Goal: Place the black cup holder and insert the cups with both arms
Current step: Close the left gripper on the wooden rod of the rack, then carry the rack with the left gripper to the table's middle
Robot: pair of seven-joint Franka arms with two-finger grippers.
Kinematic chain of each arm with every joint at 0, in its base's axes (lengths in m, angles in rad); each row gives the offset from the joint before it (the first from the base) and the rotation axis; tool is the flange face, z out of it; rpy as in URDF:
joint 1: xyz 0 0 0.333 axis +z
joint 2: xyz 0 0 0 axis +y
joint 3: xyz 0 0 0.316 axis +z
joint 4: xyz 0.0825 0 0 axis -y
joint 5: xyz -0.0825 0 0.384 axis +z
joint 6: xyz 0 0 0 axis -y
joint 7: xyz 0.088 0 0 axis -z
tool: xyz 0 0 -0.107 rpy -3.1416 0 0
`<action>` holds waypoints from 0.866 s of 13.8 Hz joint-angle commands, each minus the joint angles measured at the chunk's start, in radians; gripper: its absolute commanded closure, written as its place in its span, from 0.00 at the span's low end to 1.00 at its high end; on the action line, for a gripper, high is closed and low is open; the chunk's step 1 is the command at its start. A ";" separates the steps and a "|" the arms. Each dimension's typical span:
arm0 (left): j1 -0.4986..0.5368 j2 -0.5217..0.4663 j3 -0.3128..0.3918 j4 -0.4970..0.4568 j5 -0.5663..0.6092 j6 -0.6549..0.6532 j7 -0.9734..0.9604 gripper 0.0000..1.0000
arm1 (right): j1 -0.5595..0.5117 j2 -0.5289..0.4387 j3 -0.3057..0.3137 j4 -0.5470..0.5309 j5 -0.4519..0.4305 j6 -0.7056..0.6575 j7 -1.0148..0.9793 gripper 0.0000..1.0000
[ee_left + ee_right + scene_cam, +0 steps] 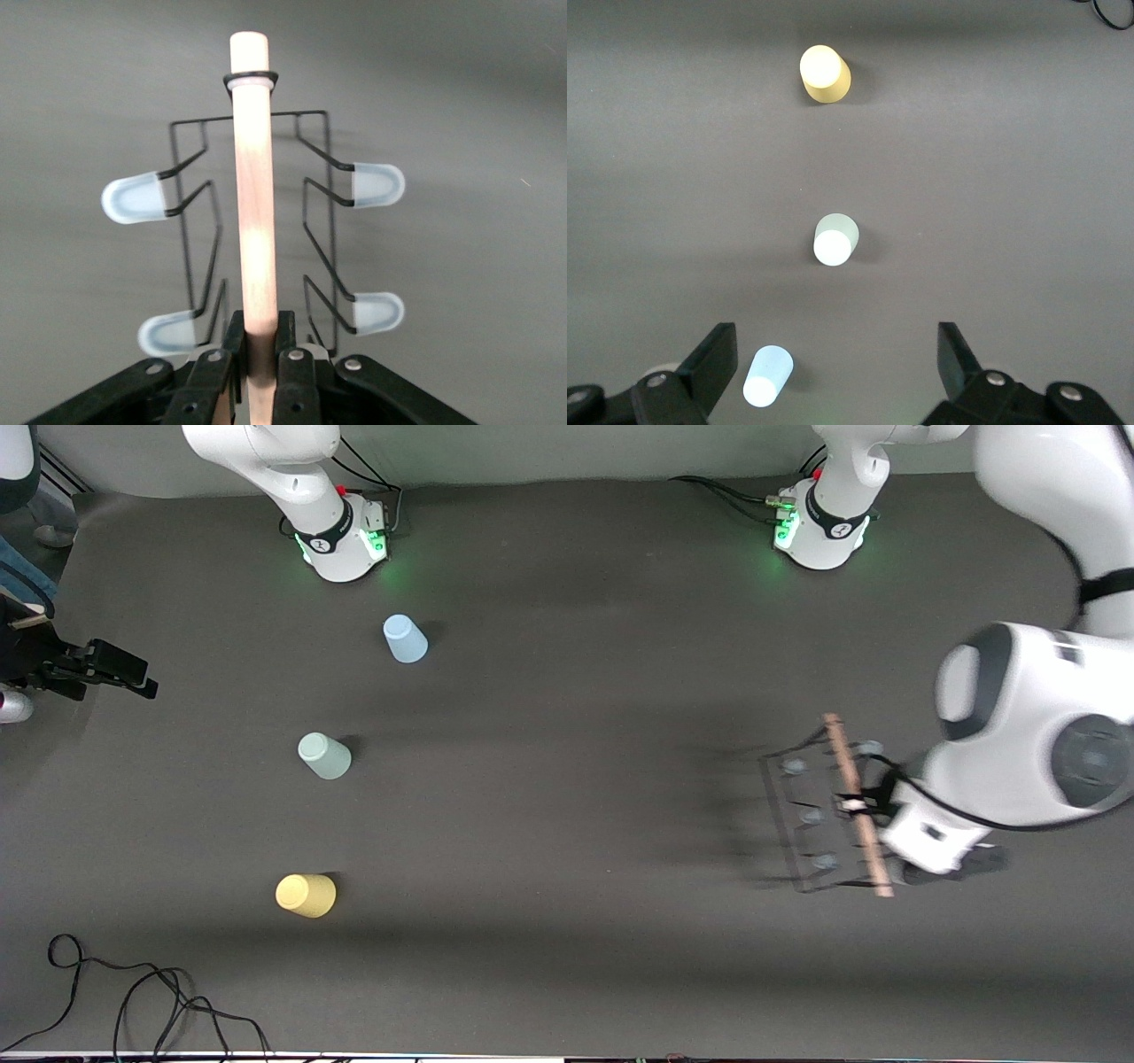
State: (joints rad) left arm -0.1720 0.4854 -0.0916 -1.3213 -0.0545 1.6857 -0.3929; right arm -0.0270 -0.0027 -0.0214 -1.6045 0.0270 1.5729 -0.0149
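Note:
The black cup holder (811, 815) is at the left arm's end of the table. My left gripper (855, 806) is shut on its light wooden rod (253, 204) near the middle. Pale-tipped pegs (376, 184) stick out on both sides. The holder's base is clear of the table. The light blue cup (405, 638), pale green cup (324, 755) and yellow cup (306, 895) stand in a row toward the right arm's end. My right gripper (837, 350) is open and empty, high over the blue cup (767, 375). The green cup (835, 239) and yellow cup (824, 73) show there too.
My right gripper (84, 669) juts in over the table at the right arm's end. Loose black cables (133, 992) lie at the edge nearest the front camera. The dark grey table (567, 797) is bare between the cups and the holder.

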 commanded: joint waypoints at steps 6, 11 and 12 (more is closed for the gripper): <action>-0.277 0.035 -0.006 0.053 -0.019 0.074 -0.296 1.00 | 0.010 -0.010 -0.006 0.002 0.013 0.007 0.016 0.00; -0.418 0.142 -0.011 0.054 -0.019 0.365 -0.411 1.00 | 0.010 -0.010 -0.006 0.002 0.010 0.007 0.013 0.00; -0.437 0.145 -0.011 0.054 -0.021 0.391 -0.423 1.00 | 0.010 -0.010 -0.006 0.002 0.010 0.007 0.012 0.00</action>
State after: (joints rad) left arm -0.5666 0.6076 -0.1148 -1.3110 -0.0641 2.0352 -0.7707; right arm -0.0266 -0.0027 -0.0213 -1.6039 0.0270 1.5738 -0.0149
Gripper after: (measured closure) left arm 0.841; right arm 0.000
